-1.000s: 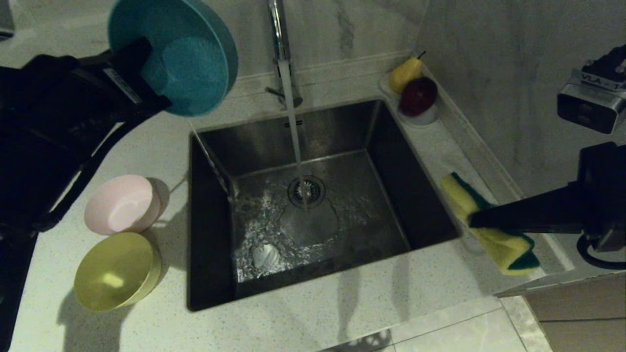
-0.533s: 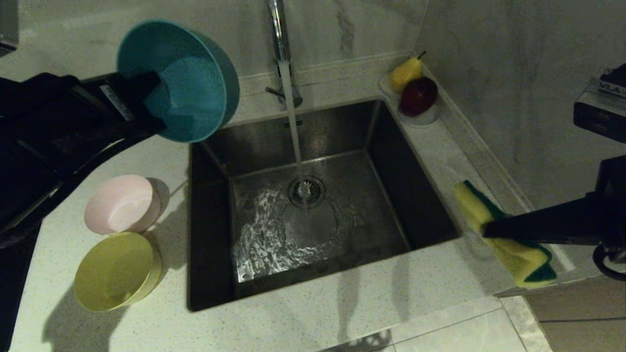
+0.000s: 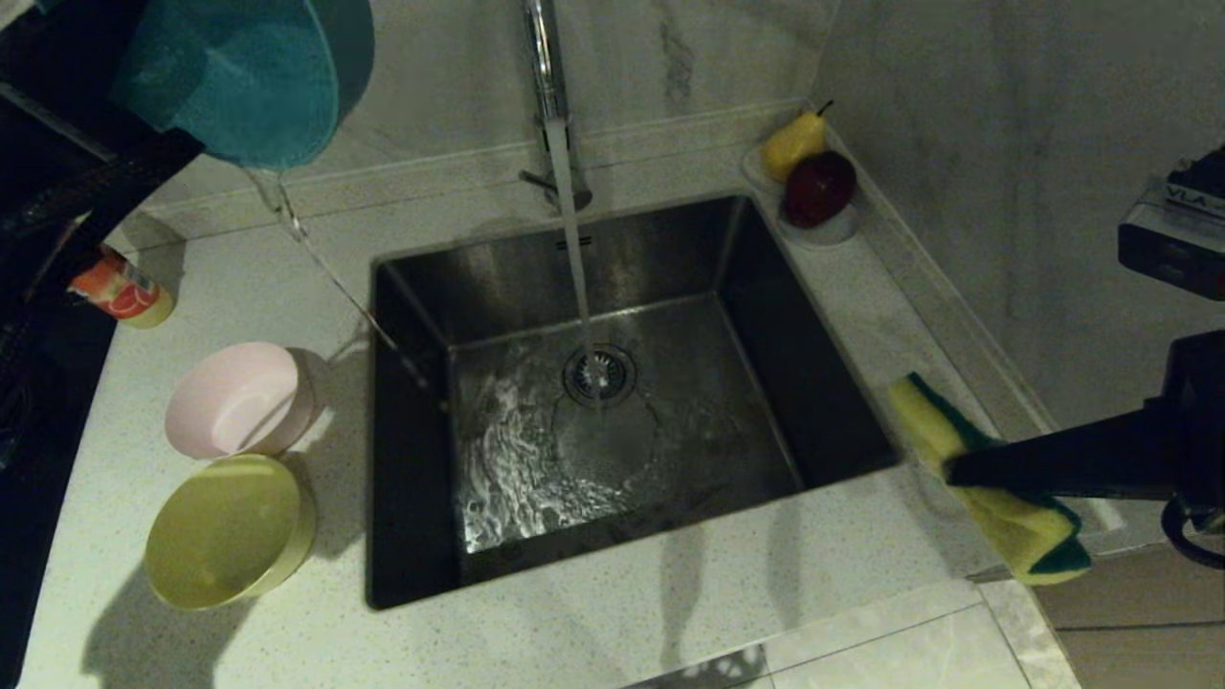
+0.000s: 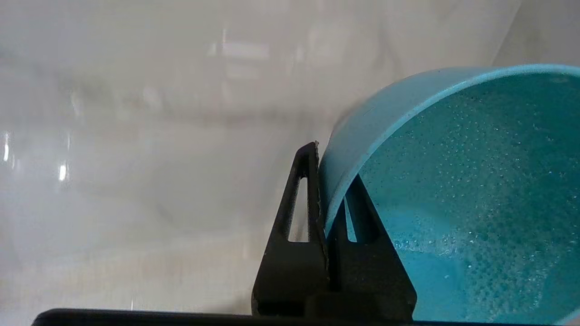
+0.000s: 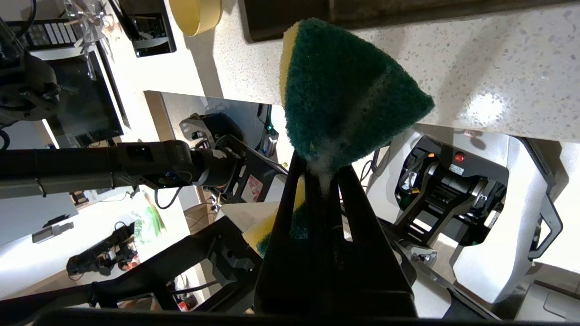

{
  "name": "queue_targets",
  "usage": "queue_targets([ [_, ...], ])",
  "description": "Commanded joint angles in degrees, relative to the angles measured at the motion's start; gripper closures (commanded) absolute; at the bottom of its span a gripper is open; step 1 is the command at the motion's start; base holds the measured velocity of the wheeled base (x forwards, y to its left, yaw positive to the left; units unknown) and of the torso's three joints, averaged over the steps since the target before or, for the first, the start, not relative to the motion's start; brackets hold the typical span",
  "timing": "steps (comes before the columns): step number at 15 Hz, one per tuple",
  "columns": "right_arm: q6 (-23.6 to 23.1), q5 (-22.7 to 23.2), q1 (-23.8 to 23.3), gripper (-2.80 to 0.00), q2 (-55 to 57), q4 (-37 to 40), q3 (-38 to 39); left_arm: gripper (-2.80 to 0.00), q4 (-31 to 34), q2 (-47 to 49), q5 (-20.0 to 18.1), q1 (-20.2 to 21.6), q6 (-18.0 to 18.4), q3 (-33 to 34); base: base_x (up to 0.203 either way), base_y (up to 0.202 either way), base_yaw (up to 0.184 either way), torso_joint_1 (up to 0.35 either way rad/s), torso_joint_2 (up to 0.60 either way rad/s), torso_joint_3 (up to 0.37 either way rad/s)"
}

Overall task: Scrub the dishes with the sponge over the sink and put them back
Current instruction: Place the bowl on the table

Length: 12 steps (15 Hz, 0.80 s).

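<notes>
The light blue bowl hangs tilted high at the back left, above the counter. My left gripper is shut on the bowl's rim, one finger inside and one outside. A thin stream of water runs from it toward the sink's left edge. The pink bowl and yellow bowl lie on the counter left of the sink. To the right of the sink, above the counter, my right gripper is shut on the bent yellow and green sponge. The sponge's green face sticks out past the fingertips.
The tap runs water onto the drain strainer. A white fruit dish with a pear and an apple stands at the back right corner. A small orange-labelled can stands at the back left. The marble wall rises close behind.
My left arm has lifted the blue bowl up and to the left, away from the sink's back corner, uncovering the can. My right gripper has drifted slightly right with the sponge.
</notes>
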Motion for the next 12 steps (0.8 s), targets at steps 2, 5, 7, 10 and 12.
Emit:
queue_targets([
  [2,0.0,1.7,-0.1,0.00,2.3,0.0,0.5,0.00,-2.3,0.4,-1.9,0.0,0.5,1.2,0.000,0.000,0.000,0.000,0.00,0.000],
  [5,0.0,1.9,-0.2,0.00,2.5,-1.5,0.8,0.00,-1.5,0.2,-1.3,0.1,-0.5,1.5,0.000,0.000,0.000,0.000,0.00,0.000],
  [7,0.1,1.9,-0.2,0.00,1.6,-1.5,0.7,0.00,6.3,0.2,0.5,0.1,-0.4,1.7,0.000,0.000,0.000,0.000,0.00,0.000],
  [10,-0.2,1.6,-1.1,0.00,0.5,-1.5,0.7,0.00,29.9,-1.3,3.2,0.4,-5.1,0.5,0.000,0.000,0.000,0.000,0.00,0.000],
  [12,-0.4,1.9,-4.1,0.00,1.2,-1.6,-0.2,0.00,47.0,-3.2,3.7,0.6,-11.2,-1.5,0.000,0.000,0.000,0.000,0.00,0.000],
])
